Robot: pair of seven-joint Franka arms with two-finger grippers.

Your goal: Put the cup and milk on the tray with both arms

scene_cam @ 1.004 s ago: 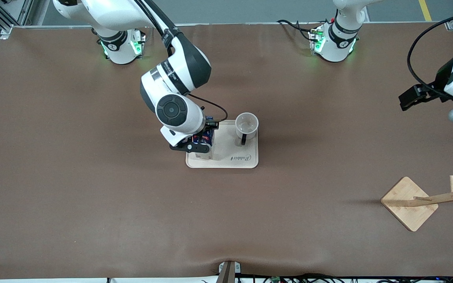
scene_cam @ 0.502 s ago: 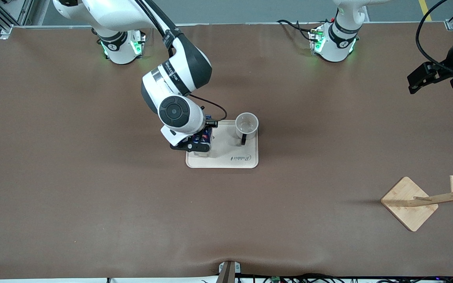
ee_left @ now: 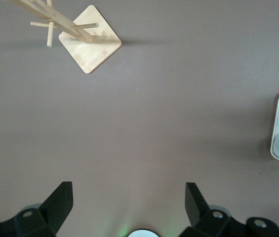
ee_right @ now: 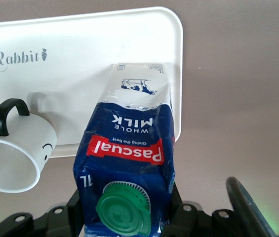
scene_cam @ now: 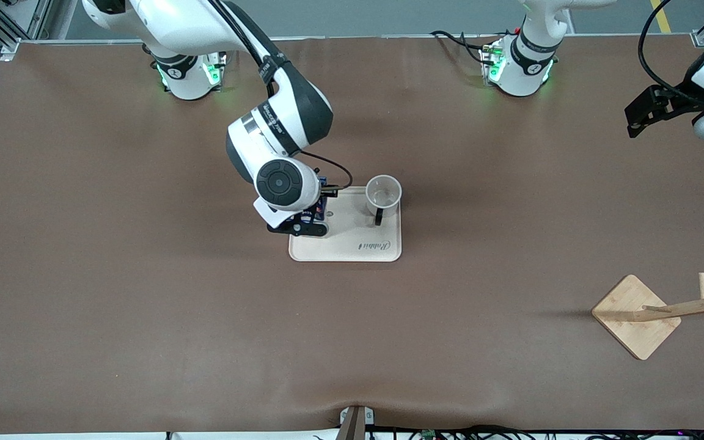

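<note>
2 white arms (scene_cam: 278, 122) w/ black joints, black cables, black grippers, green-lit bases (scene_cam: 187, 73).

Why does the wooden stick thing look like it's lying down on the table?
That wooden rack stands upright at the left arm's end of the table, its pole and pegs only looking sideways from above. The cup stands upright on the tray.

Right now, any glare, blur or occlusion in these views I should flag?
Front view: even light, soft shadows; the right arm hides most of the milk; cup on the tray clear. Right wrist view: milk sharp, green cap looms large, wide-angle stretch. Left wrist view: rack sharp, left gripper open, dark, cropped.
</note>
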